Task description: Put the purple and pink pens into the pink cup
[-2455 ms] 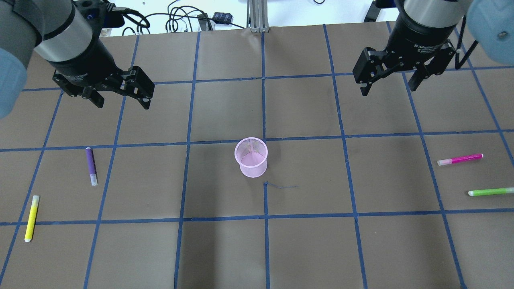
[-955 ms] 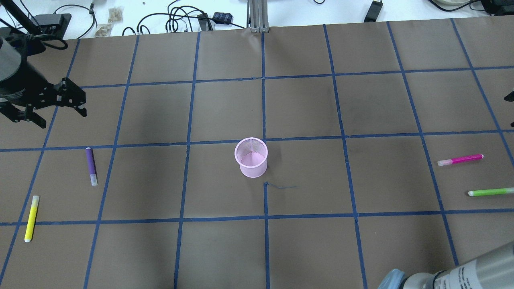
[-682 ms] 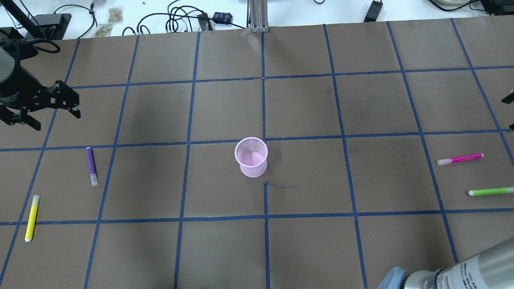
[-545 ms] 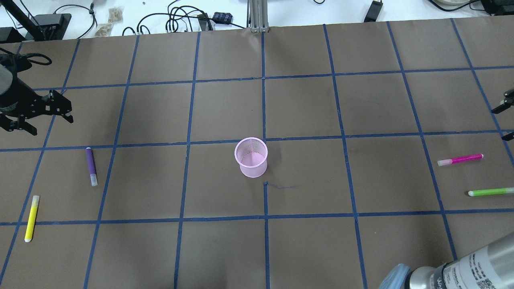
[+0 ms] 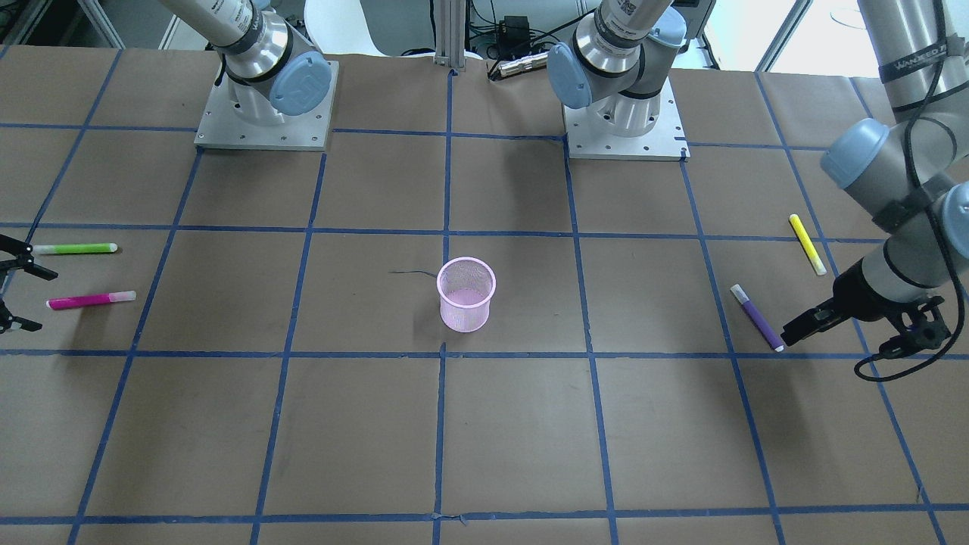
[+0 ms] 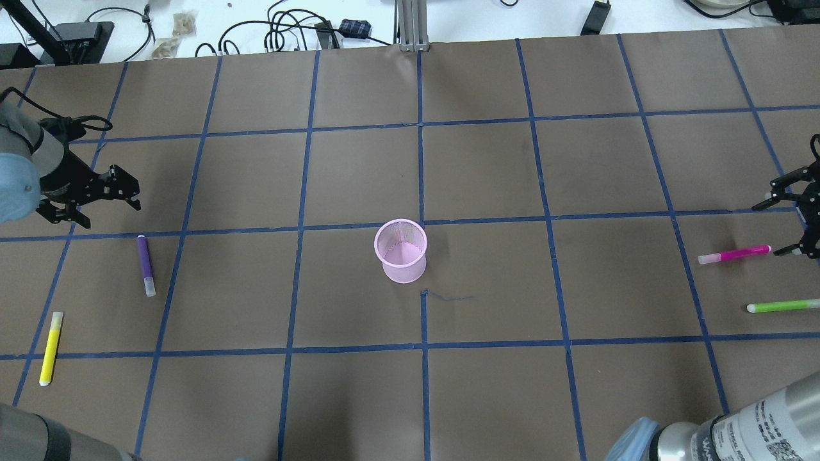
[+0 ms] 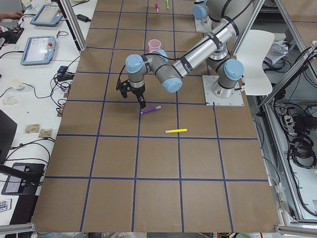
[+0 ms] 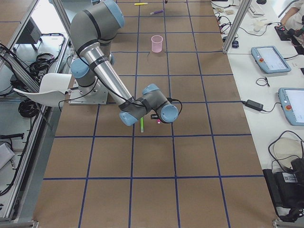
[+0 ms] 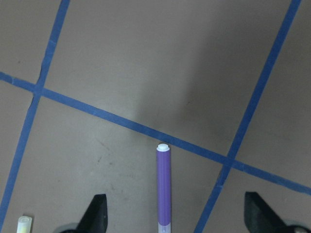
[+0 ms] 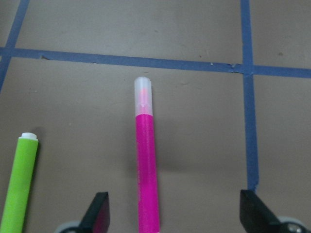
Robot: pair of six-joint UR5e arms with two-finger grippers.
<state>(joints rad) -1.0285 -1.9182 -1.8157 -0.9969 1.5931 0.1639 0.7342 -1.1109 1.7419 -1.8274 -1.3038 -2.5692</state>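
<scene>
Two UR5e arms over a table [image 6: 487, 397] papered brown and gridded with blue tape. Left arm [image 5: 901, 197] reaches out to the table's left end, right arm [image 8: 109, 78] to the right end.

Pink mesh cup [image 6: 401, 251] upright near table centre, well apart from every pen.

Left gripper [image 6: 111, 216]: fingers spread wide, nothing held, just beyond the far end of the purple pen [image 6: 146, 264]. In its wrist view the pen lies between the fingers, nearer one than the other.

Right gripper [image 6: 767, 230]: fingers also spread wide, holding nothing, at the outer end of the pink pen [image 6: 734, 254]; the wrist view shows the pen between the fingers, clear cap pointing away.

Both task pens lie flat on the paper, outside the cup. Green pen [image 6: 783, 305] lies near the pink one, on the robot's side. Yellow pen [image 6: 50, 347] lies near the purple one, further out and closer to the robot.
</scene>
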